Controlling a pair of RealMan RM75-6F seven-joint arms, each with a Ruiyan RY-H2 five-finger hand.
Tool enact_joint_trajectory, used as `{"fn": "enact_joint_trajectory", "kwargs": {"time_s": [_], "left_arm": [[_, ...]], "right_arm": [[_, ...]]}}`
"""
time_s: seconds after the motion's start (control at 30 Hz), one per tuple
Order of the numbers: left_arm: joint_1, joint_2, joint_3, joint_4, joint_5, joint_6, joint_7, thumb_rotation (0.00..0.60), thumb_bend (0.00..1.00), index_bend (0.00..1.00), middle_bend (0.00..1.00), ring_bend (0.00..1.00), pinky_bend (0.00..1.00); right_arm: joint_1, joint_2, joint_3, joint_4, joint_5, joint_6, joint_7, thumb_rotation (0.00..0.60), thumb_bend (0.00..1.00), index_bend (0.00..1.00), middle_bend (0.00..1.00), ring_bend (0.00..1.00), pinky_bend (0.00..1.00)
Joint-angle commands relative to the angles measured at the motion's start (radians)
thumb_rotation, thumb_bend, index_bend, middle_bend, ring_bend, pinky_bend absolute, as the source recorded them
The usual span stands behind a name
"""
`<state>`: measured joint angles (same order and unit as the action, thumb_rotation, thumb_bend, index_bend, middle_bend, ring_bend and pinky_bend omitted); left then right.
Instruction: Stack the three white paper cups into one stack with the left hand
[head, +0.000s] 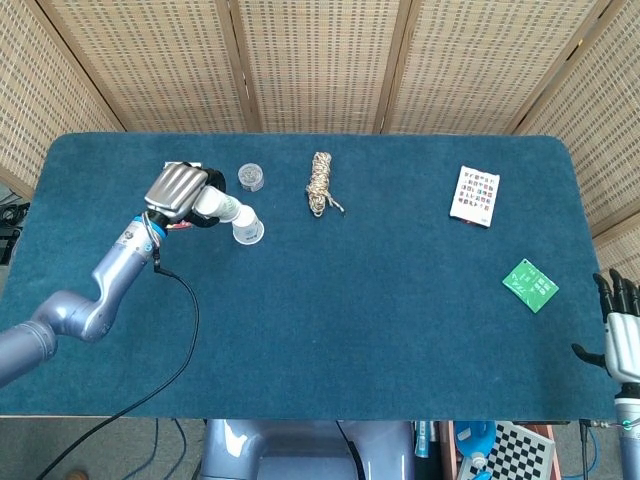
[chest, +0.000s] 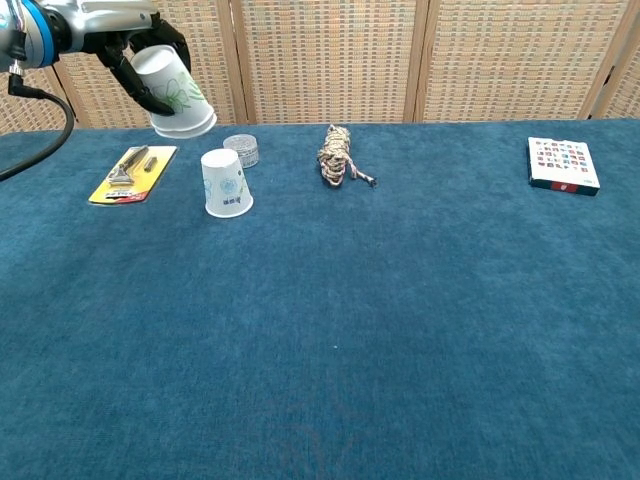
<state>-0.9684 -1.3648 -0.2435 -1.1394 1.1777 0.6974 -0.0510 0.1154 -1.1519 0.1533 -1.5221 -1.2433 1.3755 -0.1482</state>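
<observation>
My left hand (head: 176, 187) grips a white paper cup with a green leaf print (chest: 177, 92), held tilted high in the air with its mouth facing down and to the right. In the head view this held cup (head: 214, 204) lies just left of another white paper cup (head: 249, 231). That second cup (chest: 226, 183) stands upside down on the blue table, below and to the right of the hand (chest: 120, 28). I cannot tell whether a third cup is nested inside the held one. My right hand (head: 622, 336) hangs past the table's near right corner, fingers apart and holding nothing.
A yellow card with a tool (chest: 132, 173) lies left of the standing cup. A small round tin (chest: 240, 150) sits just behind it. A coil of rope (head: 320, 183), a printed card box (head: 474, 195) and a green packet (head: 530, 285) lie further right.
</observation>
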Motion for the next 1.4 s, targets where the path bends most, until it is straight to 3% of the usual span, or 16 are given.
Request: {"fn": "enact_joint_trajectory", "kwargs": {"time_s": [0.03,0.33,0.97,1.13,1.27,1.33,1.4], "left_arm": [[-0.011,-0.035,0.0,0.061,-0.017,-0.036,-0.024,0.6,0.23,0.48,0.45,0.44,0.35],[-0.044,-0.106,-0.003,0.161,-0.021,-0.096,-0.071,0.6,0.23,0.48,0.44,0.43,0.33],[-0.072,-0.16,-0.001,0.21,-0.016,-0.127,-0.082,0.6,0.23,0.48,0.41,0.39,0.31],[-0.074,-0.178,0.001,0.235,-0.017,-0.123,-0.072,0.6,0.23,0.48,0.32,0.29,0.27],[-0.076,-0.188,-0.001,0.245,-0.026,-0.128,-0.069,0.6,0.23,0.33,0.18,0.18,0.18],[-0.076,-0.188,-0.004,0.242,-0.029,-0.13,-0.074,0.6,0.23,0.14,0.05,0.07,0.13],[-0.073,-0.186,-0.011,0.231,-0.025,-0.12,-0.091,0.6,0.23,0.03,0.0,0.01,0.11]], "right_arm": [[0.001,-0.002,0.001,0.003,0.004,-0.003,-0.002,0.6,0.0,0.04,0.0,0.0,0.0],[0.006,-0.003,0.005,0.017,0.013,-0.016,0.01,0.6,0.0,0.05,0.0,0.0,0.0],[0.002,0.002,0.006,0.016,0.014,-0.009,0.017,0.6,0.0,0.05,0.0,0.0,0.0],[0.003,0.003,0.007,0.016,0.015,-0.01,0.018,0.6,0.0,0.05,0.0,0.0,0.0],[0.002,0.002,0.007,0.017,0.016,-0.01,0.018,0.6,0.0,0.05,0.0,0.0,0.0],[0.003,0.002,0.007,0.018,0.016,-0.01,0.017,0.6,0.0,0.05,0.0,0.0,0.0],[0.003,0.001,0.007,0.018,0.017,-0.011,0.015,0.6,0.0,0.05,0.0,0.0,0.0]]}}
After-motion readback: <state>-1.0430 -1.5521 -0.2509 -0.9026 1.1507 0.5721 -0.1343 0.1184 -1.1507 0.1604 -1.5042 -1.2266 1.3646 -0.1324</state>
